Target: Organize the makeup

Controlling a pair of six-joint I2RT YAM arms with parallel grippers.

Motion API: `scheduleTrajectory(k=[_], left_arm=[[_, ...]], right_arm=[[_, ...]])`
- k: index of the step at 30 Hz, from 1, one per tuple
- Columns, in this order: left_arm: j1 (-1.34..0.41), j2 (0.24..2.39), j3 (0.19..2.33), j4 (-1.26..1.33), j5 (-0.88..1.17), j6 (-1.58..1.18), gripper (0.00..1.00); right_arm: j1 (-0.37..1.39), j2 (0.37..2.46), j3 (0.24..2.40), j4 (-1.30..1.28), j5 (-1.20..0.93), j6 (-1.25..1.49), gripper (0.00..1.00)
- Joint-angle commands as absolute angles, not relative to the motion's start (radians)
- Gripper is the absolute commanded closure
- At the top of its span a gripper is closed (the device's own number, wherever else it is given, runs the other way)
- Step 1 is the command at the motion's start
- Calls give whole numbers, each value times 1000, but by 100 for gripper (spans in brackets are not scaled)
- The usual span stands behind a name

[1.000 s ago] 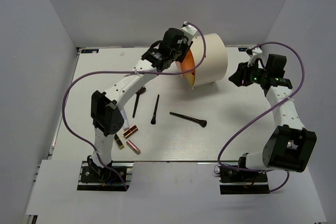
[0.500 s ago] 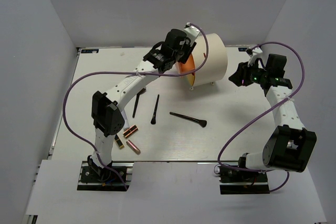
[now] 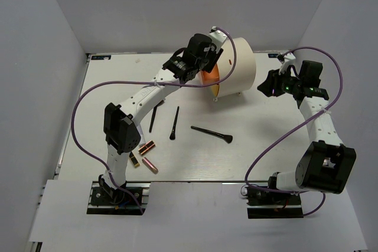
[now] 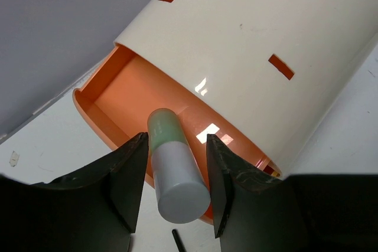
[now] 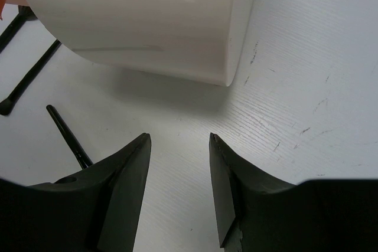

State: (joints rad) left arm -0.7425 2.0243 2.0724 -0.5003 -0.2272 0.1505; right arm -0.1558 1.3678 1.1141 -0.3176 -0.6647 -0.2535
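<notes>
Now shows the left gripper [image 4: 177,137] poised at the mouth of an orange plastic drawer [image 4: 115,101] standing partway out of a large cream cylinder [image 4: 266,33] lying on its side. Has a short round tube with a pale green far end and a pale lilac-grey near end [image 4: 177,172] between the black fingers, tilted toward the drawer floor, leaning on one finger with a sliver of orange visible beside the other; reads as jaws parted a little wider than the tube, not pinching it. Cannot tell about the tube's far end touching the drawer. Puts the right gripper [image 5: 180,137] well above the white table [image 5: 295,87], near the cylinder's closed end, jaws spread with nothing between them. Finds the rest of the makeup on the table, apart from the drawer: a thin black brush [image 3: 175,123], a second brush [image 3: 153,116] beside the left arm, a wide-headed brush [image 3: 211,133] near the middle, then a copper-and-black lipstick tube [image 3: 147,146], a black-and-gold lipstick tube [image 3: 134,159] and a pink lipstick tube [image 3: 149,164] clustered close together by that arm's lower link.
</notes>
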Motion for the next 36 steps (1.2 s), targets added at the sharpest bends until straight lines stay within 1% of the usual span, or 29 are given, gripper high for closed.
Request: scheduleTrajectory(k=[1, 8, 19, 23, 28, 30, 33, 36], left_arm=[[-753, 2000, 2106, -483, -224, 144, 45], [-753, 2020, 2095, -489, -212, 126, 46], [-753, 2043, 2094, -466, -248, 123, 47], [-753, 2049, 2074, -462, -270, 120, 51], [-753, 2052, 2066, -453, -293, 118, 52], [-753, 2043, 2080, -439, -302, 118, 51], [-753, 2020, 2098, -417, -316, 120, 45], [-753, 1977, 2109, -388, -324, 120, 41]], right_arm=[[-156, 1336, 1103, -288, -675, -249, 50], [-158, 1336, 1100, -284, -675, -247, 50], [-158, 1335, 1092, -285, -672, -249, 49], [-156, 1335, 1095, -285, -672, -249, 50], [-158, 1332, 1091, -287, -672, -250, 50], [-157, 1331, 1091, -287, -670, -250, 50], [-156, 1330, 1091, -290, -670, -250, 50], [-158, 1331, 1092, -291, -670, -253, 49]])
